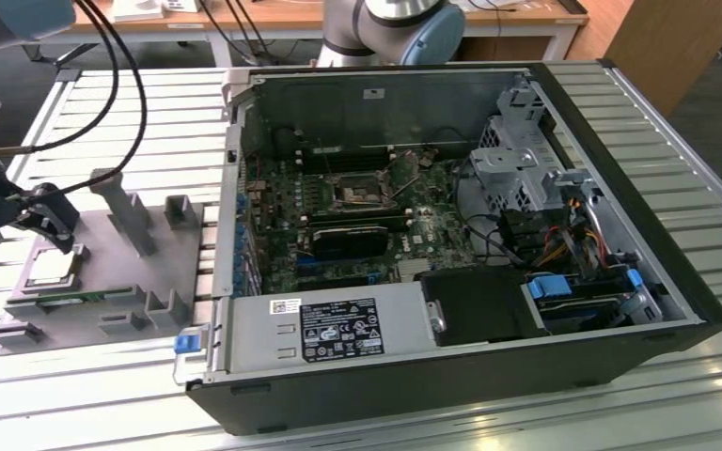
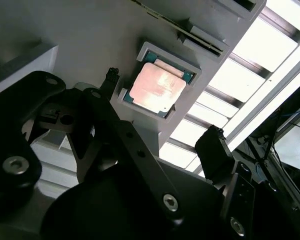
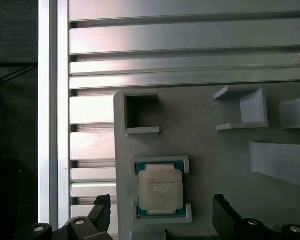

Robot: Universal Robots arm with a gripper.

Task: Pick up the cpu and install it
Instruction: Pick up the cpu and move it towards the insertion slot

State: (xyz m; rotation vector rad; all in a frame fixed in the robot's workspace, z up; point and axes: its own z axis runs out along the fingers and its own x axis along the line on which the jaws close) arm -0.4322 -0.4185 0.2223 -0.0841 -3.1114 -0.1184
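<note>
The cpu (image 1: 53, 271) lies flat in a shallow pocket of the grey holder plate (image 1: 135, 263) at the exterior view's left, silver top up with a thin green rim. Both wrist views show it seated there, the cpu (image 2: 157, 87) and the cpu (image 3: 160, 189). My gripper (image 1: 45, 224) hangs just above it, open, holding nothing. One black finger (image 3: 102, 210) stands on one side of the chip and the other finger (image 3: 222, 207) on the opposite side, both clear of it. The motherboard socket (image 1: 361, 193) sits inside the open computer case (image 1: 462, 216).
A thin green memory stick (image 1: 86, 298) rests along the holder's near edge. Grey upright posts (image 1: 129, 211) rise from the holder beside the chip. The slatted metal table (image 1: 110, 385) carries everything. Cables (image 1: 110, 75) hang over the left side.
</note>
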